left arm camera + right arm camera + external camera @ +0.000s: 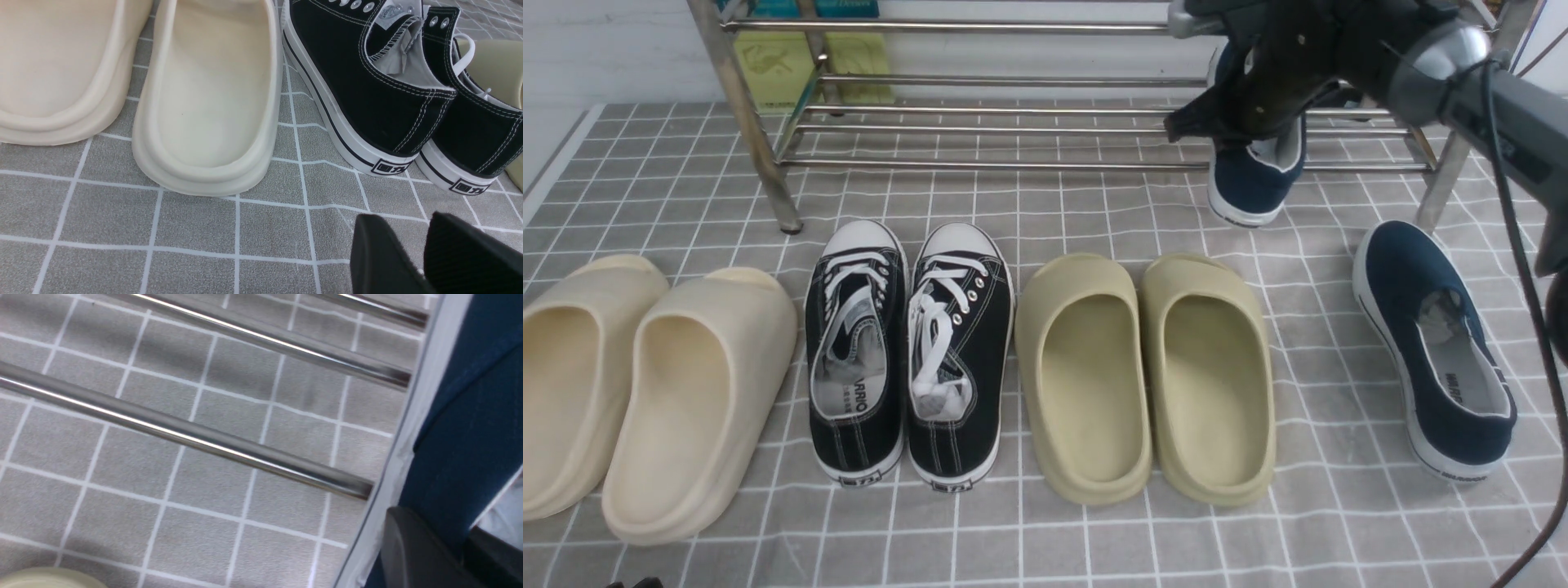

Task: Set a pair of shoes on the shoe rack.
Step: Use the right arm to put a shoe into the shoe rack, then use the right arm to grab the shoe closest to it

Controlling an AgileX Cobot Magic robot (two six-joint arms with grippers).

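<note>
Navy canvas fills the grip of your right claw (449, 555). In the right wrist view one finger (412, 551) lies outside the side wall of the held navy shoe (1254, 184) and the other sits inside the opening, so the claw is pinching that wall.

From the front, this shoe is at the right end of the shoe rack (1013, 110), over the lower bars. Its heel hangs past the front bar toward you and its front end is hidden behind the arm. You cannot tell from these views whether its white sole rests on the bars or hangs just clear of them.

The second navy shoe (1437, 351) lies flat on the grey checked bench (1094, 531). It is near the rack's right leg with its toe toward the rack, and white paper shows in its grey lining.

Your left claw (408, 228) sits low over the bench. Its fingers are a narrow gap apart with nothing between them, near the heels of the black lace-up sneakers (907, 351).

Those sneakers stand side by side in front of the rack. The cream slides (645, 384) are on their left and the olive slides (1143, 376) on their right, between them and the second navy shoe.
</note>
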